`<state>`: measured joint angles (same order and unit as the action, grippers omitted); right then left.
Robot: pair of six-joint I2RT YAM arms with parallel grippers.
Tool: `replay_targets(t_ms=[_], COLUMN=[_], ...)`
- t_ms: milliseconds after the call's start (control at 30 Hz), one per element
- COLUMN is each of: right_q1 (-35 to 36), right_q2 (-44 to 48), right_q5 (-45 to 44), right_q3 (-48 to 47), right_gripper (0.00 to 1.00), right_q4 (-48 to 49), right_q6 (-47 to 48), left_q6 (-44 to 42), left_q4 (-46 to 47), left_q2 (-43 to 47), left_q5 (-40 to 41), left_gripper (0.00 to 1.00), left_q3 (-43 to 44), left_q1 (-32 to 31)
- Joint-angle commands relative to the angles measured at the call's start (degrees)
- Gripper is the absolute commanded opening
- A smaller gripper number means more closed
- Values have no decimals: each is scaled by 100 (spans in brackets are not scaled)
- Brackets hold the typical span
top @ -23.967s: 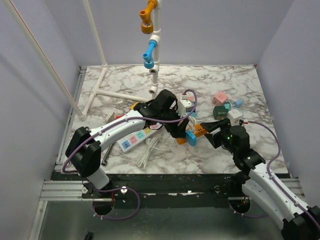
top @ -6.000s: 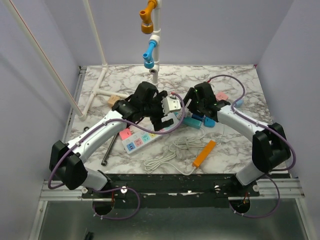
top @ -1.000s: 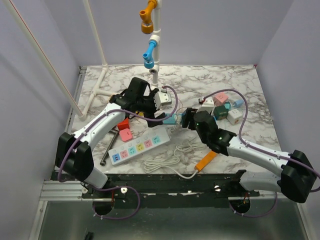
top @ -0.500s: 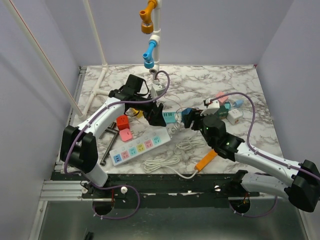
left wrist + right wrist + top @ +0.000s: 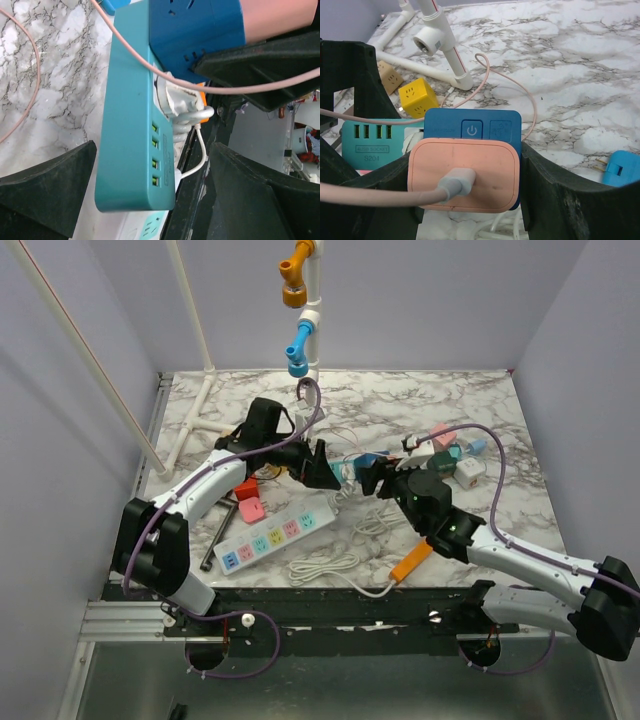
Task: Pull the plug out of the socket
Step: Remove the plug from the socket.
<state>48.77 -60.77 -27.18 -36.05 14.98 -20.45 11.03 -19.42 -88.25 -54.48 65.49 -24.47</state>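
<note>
So the pink plug [image 5: 462,172] is seated flush against the blue socket block [image 5: 472,125], right between the fingers of the right gripper [image 5: 466,152], which is clamped on the plug from both sides. The block sits on the end of a teal strip [image 5: 130,125], and that strip runs through the gap of the left gripper [image 5: 152,150]. Its fingers are spread wide either side and touch nothing.

Compared with half a second ago, not much is different. The left wrist has dipped lower over the teal strip, and the right gripper has barely budged. Six seconds back is another story. The right arm reached in from the far right with its elbow bent high, and now its forearm lies low across the near right of the table [image 5: 450,405]. The left arm comes in from the left, wrist angled down, and the two grippers nearly meet nose to nose.

The white power strip [image 5: 277,536] with pastel outlets lies flat on the table, on the base side of the left gripper, with neither gripper on it. A loose coil of white cord [image 5: 325,565] lies beside it. An orange piece [image 5: 411,561] sits under the right forearm.
</note>
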Motion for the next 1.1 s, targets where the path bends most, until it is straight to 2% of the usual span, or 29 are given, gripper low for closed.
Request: replay_targets(t_ms=[0, 67, 200, 400, 533, 600, 700, 1067], right_q1=[132, 157, 177, 194, 218, 262, 377, 658], right_q2=[-3, -20, -6, 44, 30, 18, -5, 209], right_q5=[141, 95, 9, -93, -64, -56, -105, -586], right_q3=[-143, -160, -165, -165, -157, -152, -156, -181], right_gripper=[19, 19, 19, 18, 18, 18, 17, 16], right_q4=[1006, 1015, 1007, 1007, 1062, 1094, 1121, 1145], right_q6=[-5, 20, 30, 15, -42, -76, -85, 232], left_q6=[679, 684, 613, 453, 549, 656, 750, 1072], left_q4=[711, 692, 641, 435, 467, 526, 489, 511], left_q2=[194, 174, 197, 285, 332, 327, 306, 339], left_q5=[27, 32, 154, 227, 240, 233, 240, 642], left_gripper=[98, 91, 69, 55, 40, 30, 1, 0], left_q3=[-109, -91, -102, -138, -199, -230, -217, -291], left_q1=[43, 58, 82, 91, 91, 91, 91, 124])
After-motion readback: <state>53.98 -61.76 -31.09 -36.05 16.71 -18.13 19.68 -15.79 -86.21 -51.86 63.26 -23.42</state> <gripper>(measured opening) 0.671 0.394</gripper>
